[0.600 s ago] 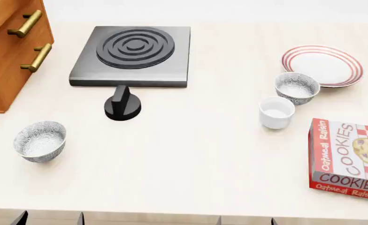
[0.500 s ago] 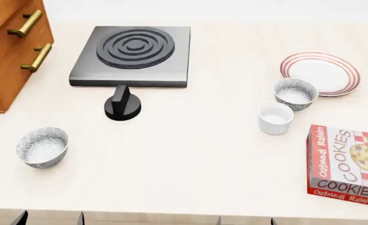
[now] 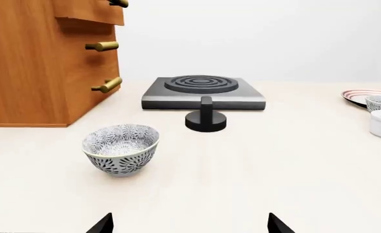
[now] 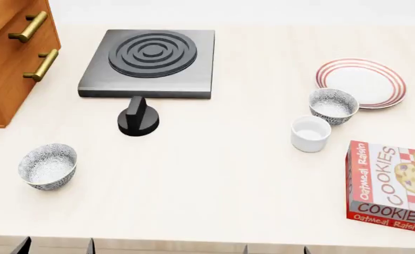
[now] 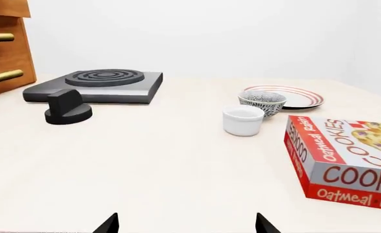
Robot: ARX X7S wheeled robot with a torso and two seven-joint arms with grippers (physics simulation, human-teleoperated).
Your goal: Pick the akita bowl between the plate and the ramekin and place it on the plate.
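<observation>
Our left gripper (image 3: 189, 225) and right gripper (image 5: 186, 224) show only fingertips, spread wide apart, holding nothing. The akita bowl (image 4: 333, 106) sits between the plate (image 4: 361, 82) and the ramekin (image 4: 310, 133); we cannot tell whether it touches them

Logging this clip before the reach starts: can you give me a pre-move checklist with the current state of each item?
1. Target identified: the akita bowl sits between the plate and the ramekin: ok.
2. Not confused with the look-alike bowl near the cabinet: ok.
3. Plate free to receive the bowl: ok, nothing on it.
4. Bowl upright and empty: ok.
5. Right gripper open: ok, finger tips spread apart at the frame edge; left gripper likewise.
6. Clear approach: cannot tell; ramekin and cookie box stand close to the bowl.
</observation>
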